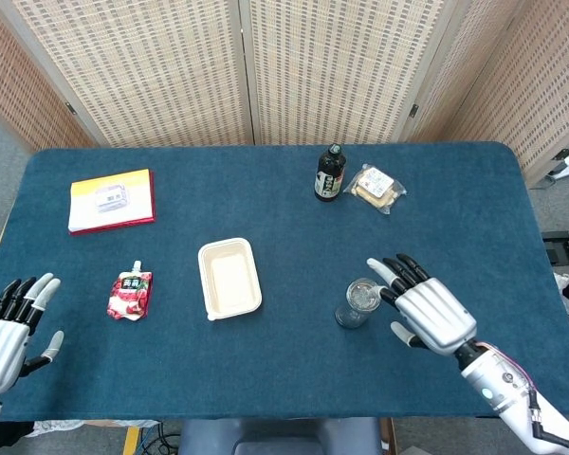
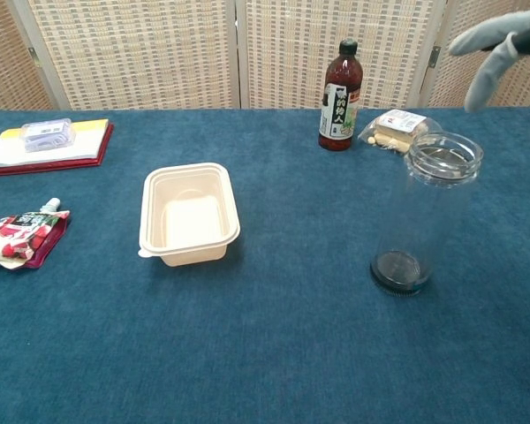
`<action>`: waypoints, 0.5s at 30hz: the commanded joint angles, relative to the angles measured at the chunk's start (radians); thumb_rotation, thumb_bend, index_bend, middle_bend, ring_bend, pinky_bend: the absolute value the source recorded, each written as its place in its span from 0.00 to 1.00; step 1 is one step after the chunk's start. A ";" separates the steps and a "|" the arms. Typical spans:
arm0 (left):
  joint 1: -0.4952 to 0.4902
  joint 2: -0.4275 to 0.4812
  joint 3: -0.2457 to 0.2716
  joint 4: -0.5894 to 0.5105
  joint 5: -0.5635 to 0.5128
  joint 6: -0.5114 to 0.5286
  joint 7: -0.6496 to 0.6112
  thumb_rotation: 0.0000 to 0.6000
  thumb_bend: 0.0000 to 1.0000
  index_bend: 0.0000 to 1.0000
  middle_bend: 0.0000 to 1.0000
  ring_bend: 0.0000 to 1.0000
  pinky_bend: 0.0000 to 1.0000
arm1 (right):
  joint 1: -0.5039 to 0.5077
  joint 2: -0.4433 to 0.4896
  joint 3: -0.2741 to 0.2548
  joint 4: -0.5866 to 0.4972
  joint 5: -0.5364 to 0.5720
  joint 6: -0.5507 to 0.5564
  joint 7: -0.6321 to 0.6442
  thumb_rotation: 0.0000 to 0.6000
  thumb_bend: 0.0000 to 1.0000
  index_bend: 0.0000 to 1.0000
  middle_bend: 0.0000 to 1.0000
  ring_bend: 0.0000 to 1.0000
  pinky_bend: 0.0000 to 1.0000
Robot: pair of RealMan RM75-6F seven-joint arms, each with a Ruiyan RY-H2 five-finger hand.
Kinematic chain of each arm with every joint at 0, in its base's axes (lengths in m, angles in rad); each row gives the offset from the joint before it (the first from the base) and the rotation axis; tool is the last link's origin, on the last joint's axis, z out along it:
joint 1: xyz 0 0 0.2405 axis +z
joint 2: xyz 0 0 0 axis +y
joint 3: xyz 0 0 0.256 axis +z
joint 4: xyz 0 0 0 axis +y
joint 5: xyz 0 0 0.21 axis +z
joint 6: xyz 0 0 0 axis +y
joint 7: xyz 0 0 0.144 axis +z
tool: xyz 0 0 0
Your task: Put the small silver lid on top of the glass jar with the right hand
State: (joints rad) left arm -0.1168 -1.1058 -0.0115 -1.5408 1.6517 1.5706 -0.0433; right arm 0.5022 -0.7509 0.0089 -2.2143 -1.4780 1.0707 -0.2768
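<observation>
The clear glass jar (image 1: 358, 303) (image 2: 427, 221) stands upright on the blue table, right of centre. The small silver lid (image 1: 364, 295) (image 2: 444, 157) lies in the jar's mouth, level with the rim. My right hand (image 1: 425, 310) hovers just right of the jar with its fingers spread and nothing in it. In the chest view only its fingers (image 2: 499, 40) show, above and to the right of the jar, clear of the rim. My left hand (image 1: 8, 327) hovers at the table's near left edge, fingers apart and empty.
A cream plastic tray (image 1: 229, 278) (image 2: 188, 213) lies left of the jar. A dark sauce bottle (image 1: 329, 173) (image 2: 338, 84) and a wrapped snack (image 1: 376, 188) stand behind the jar. A red pouch (image 1: 130, 294) and a red-and-yellow book (image 1: 112, 199) lie at the left.
</observation>
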 commanded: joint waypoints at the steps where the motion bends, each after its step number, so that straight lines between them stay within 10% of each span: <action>1: -0.002 -0.001 0.001 0.000 0.001 -0.004 0.005 1.00 0.37 0.00 0.05 0.00 0.00 | -0.089 -0.049 -0.012 0.109 -0.119 0.142 0.114 1.00 0.36 0.15 0.00 0.00 0.00; 4: -0.004 -0.002 0.000 0.000 -0.006 -0.012 0.007 1.00 0.37 0.00 0.05 0.00 0.00 | -0.163 -0.116 -0.028 0.240 -0.171 0.261 0.183 1.00 0.36 0.02 0.00 0.00 0.00; 15: -0.031 -0.015 -0.006 0.007 -0.037 -0.075 0.022 1.00 0.37 0.00 0.05 0.00 0.00 | -0.385 -0.317 -0.084 0.597 -0.175 0.504 0.242 1.00 0.35 0.00 0.00 0.00 0.00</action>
State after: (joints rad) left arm -0.1441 -1.1184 -0.0168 -1.5353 1.6172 1.5000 -0.0253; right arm 0.1712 -1.0144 -0.0562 -1.6823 -1.6470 1.5265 -0.0496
